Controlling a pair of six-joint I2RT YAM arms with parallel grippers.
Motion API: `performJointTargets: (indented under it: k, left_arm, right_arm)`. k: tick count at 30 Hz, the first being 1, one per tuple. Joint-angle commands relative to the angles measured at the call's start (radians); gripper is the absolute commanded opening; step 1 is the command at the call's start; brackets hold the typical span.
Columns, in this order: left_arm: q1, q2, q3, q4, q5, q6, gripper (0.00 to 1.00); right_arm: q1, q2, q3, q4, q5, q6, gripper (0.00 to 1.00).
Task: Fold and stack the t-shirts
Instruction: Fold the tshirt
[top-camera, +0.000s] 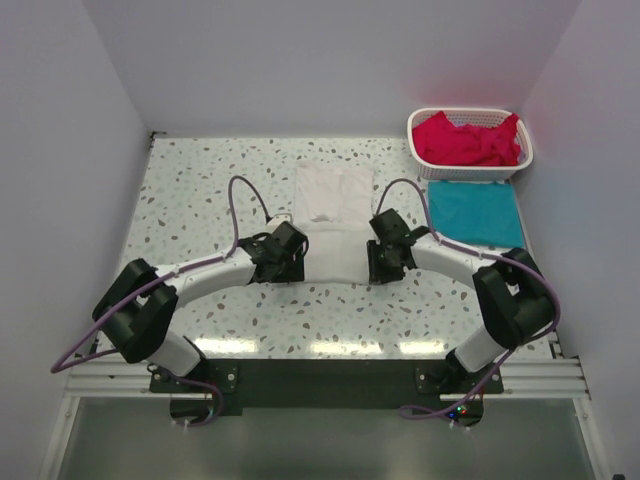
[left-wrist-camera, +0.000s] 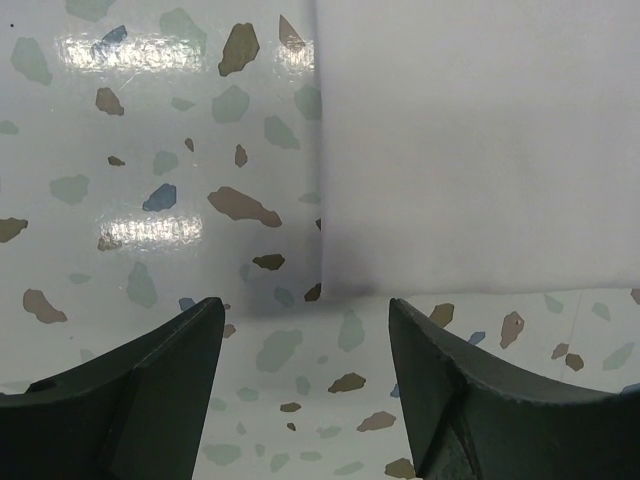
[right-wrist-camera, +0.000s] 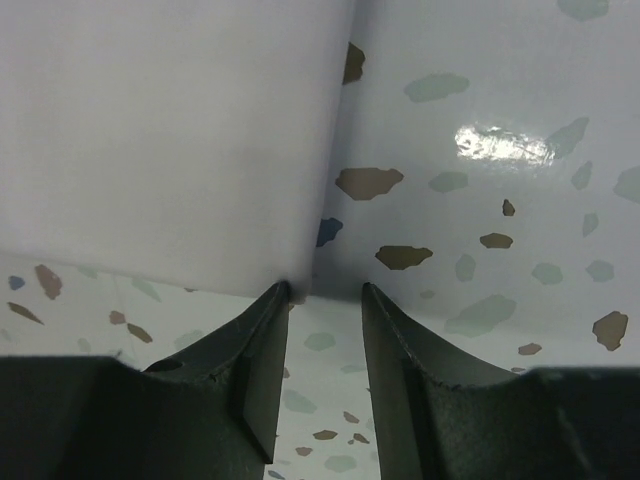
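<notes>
A glossy terrazzo table, white and flecked with brown, green and blue chips, is filling a booth of plain pale walls, and overhead light is glaring off its surface in bright patches. The white t-shirt is lying flat as a long rectangle at the table's middle. The teal t-shirt is sitting folded at the right, just in front of the white lattice basket, which is holding the red-pink t-shirts in a crumpled heap. Only the top view is showing those. The wrist views are giving what it cannot. The left gripper is keeping its fingers wide apart with nothing between them, just short of the white shirt's near left corner. The right gripper is showing only a narrow empty gap, with one fingertip meeting the near right corner.
</notes>
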Motion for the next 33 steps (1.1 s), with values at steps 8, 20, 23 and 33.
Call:
performJointTargets:
  k: [8,20,23,33]
  left_arm:
    - [-0.003,-0.009,-0.006,0.023,-0.013,-0.028,0.72]
    - [-0.003,0.053,0.034,0.018,0.030,-0.021,0.73]
    - [-0.003,0.072,0.045,0.017,0.035,-0.019,0.73]
    - [-0.003,0.109,0.091,0.009,0.033,-0.009,0.61]
  right_arm:
    - [0.027,0.052,-0.023,-0.046,0.145,0.002,0.34]
    - [0.099,0.125,0.005,-0.099,0.199,0.016,0.17]
    - [0.102,0.138,0.003,-0.107,0.204,0.019,0.07]
    - [0.112,0.144,-0.018,-0.093,0.187,0.016,0.00]
